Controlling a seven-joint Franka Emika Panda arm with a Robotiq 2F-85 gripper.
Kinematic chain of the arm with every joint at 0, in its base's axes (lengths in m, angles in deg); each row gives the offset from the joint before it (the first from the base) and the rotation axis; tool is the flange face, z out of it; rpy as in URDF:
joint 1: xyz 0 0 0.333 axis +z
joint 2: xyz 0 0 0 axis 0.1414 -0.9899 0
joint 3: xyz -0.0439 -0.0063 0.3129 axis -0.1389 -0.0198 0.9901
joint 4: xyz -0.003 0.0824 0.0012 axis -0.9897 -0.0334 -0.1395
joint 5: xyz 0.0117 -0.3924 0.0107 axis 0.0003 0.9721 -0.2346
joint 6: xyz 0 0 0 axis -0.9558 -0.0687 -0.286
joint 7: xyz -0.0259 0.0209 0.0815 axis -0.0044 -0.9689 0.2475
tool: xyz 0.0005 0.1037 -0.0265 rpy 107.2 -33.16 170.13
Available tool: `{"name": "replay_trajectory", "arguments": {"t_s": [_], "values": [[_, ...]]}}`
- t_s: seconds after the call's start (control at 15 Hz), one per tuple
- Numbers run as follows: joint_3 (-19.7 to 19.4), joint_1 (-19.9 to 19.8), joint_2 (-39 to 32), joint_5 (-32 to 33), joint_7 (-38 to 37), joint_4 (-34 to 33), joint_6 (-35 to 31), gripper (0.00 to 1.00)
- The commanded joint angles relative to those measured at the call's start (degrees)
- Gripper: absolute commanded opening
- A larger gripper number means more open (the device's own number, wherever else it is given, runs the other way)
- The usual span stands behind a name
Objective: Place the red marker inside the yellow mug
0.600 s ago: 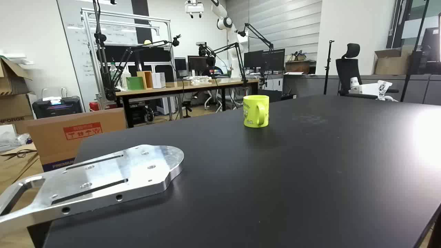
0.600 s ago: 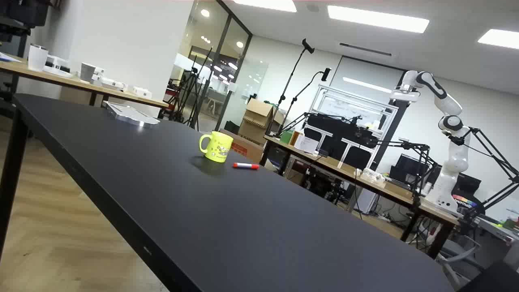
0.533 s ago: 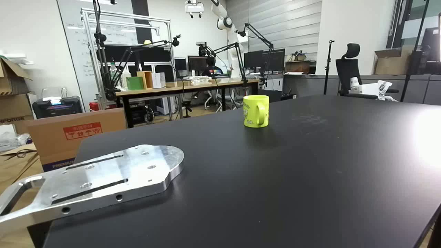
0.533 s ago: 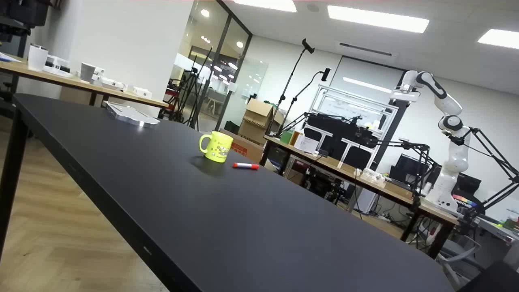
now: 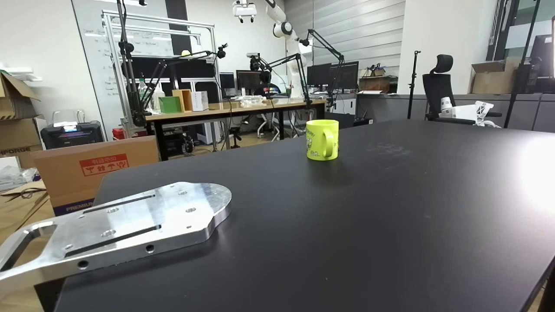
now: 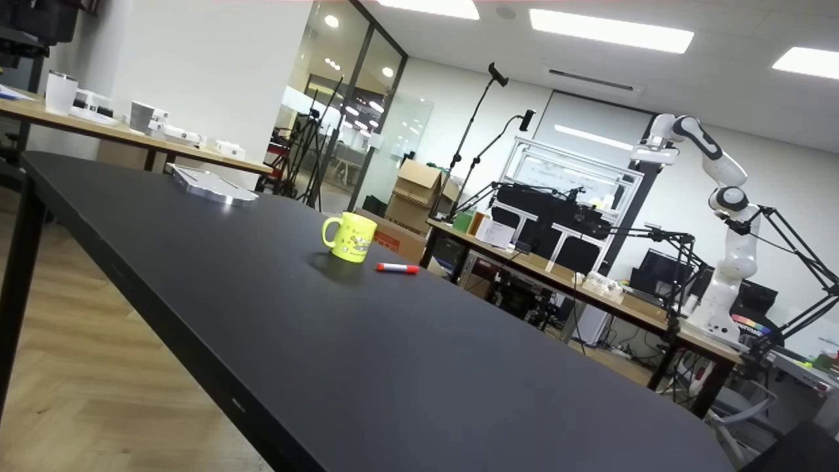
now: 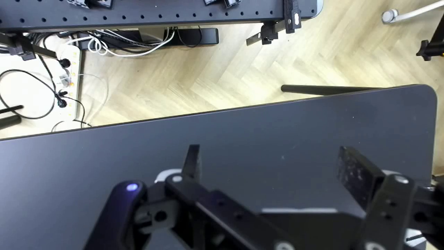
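Note:
The yellow mug (image 5: 318, 141) stands upright on the black table (image 5: 368, 242) in an exterior view. It also stands upright in an exterior view (image 6: 354, 239), with its handle to the left. The red marker (image 6: 397, 268), red at both ends with a white middle, lies on the table just right of the mug and apart from it. In an exterior view the mug hides nearly all of the marker. My gripper (image 7: 270, 159) is open and empty above the table in the wrist view. Mug and marker do not show there. I cannot make out my gripper in the exterior views.
A silver metal plate (image 5: 160, 212) lies at one end of the table and also shows in an exterior view (image 6: 213, 187). A cardboard box (image 5: 108, 169) stands beyond the table edge. A dark perforated bench (image 7: 149, 14) runs across the top of the wrist view.

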Motion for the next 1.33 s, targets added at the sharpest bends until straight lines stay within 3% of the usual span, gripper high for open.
{"name": "replay_trajectory", "arguments": {"t_s": [0.0, 0.8, 1.27], "values": [[0.6, -0.7, -0.1, -0.3, 0.3, -0.1, 0.2, 1.0], [0.6, -0.7, -0.1, -0.3, 0.3, -0.1, 0.2, 1.0], [0.4, -5.4, -8.5, 6.5, -1.4, -5.2, -19.5, 1.0]]}}
